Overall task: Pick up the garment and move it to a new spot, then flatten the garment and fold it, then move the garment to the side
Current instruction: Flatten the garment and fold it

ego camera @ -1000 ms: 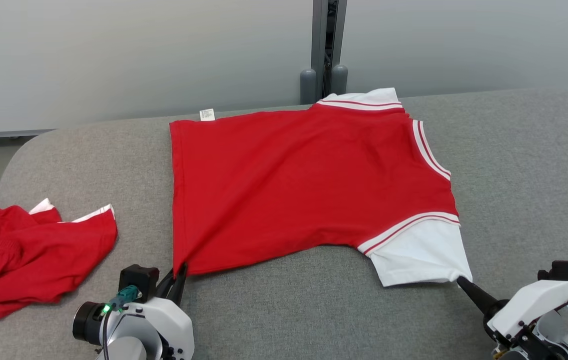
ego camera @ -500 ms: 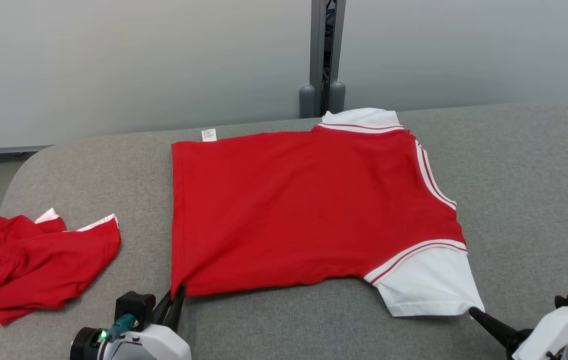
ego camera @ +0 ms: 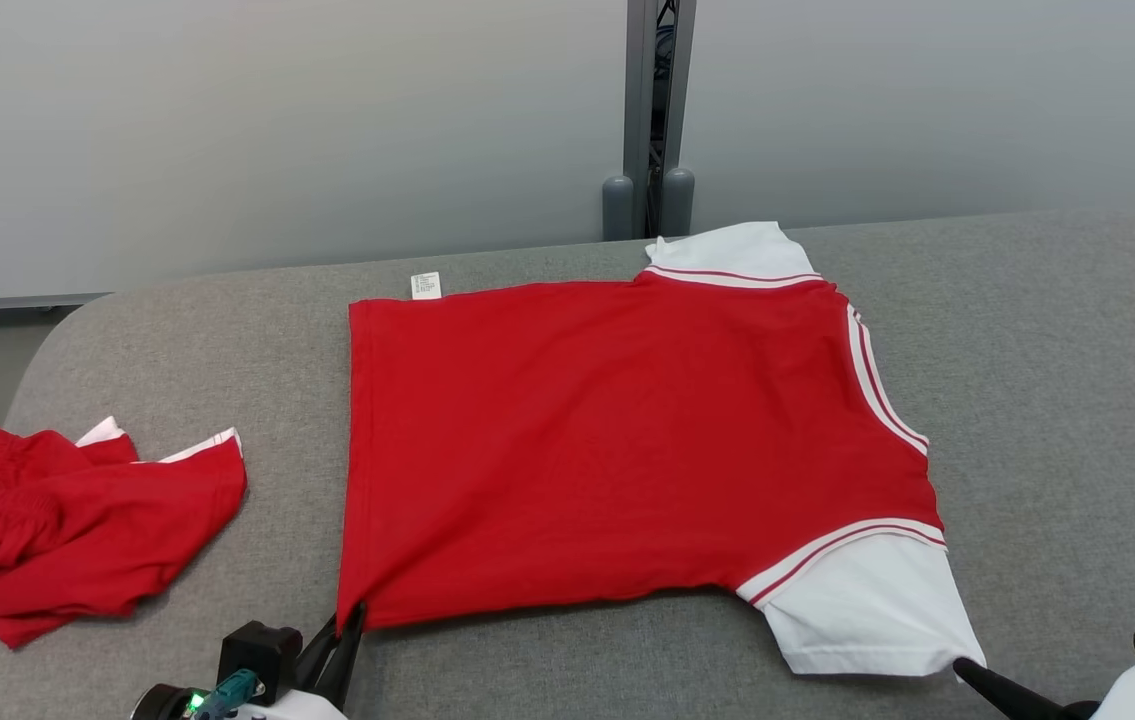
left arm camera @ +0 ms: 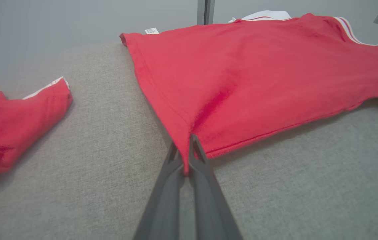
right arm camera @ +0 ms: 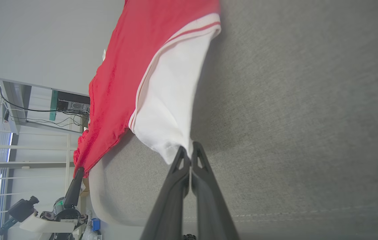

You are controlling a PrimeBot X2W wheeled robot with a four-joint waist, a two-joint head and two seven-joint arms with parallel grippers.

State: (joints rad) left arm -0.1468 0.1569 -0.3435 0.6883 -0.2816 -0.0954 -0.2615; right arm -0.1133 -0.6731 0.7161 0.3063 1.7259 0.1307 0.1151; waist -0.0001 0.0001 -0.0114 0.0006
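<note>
Red garment (ego camera: 607,440) lay spread smooth and flat across the middle of the grey woven desk (ego camera: 1047,330).
The left gripper (ego camera: 355,612) had its thin dark jaws closed tight on the red hem corner toward the desk's near edge; the right gripper (ego camera: 963,666) had its jaws closed on the tip of the white sleeve (ego camera: 867,610), trimmed with striped ribbing. A small white label (ego camera: 425,285) stuck out on the desk's far side; a crumpled red cloth (ego camera: 77,530) lay at the desk's left end.
</note>
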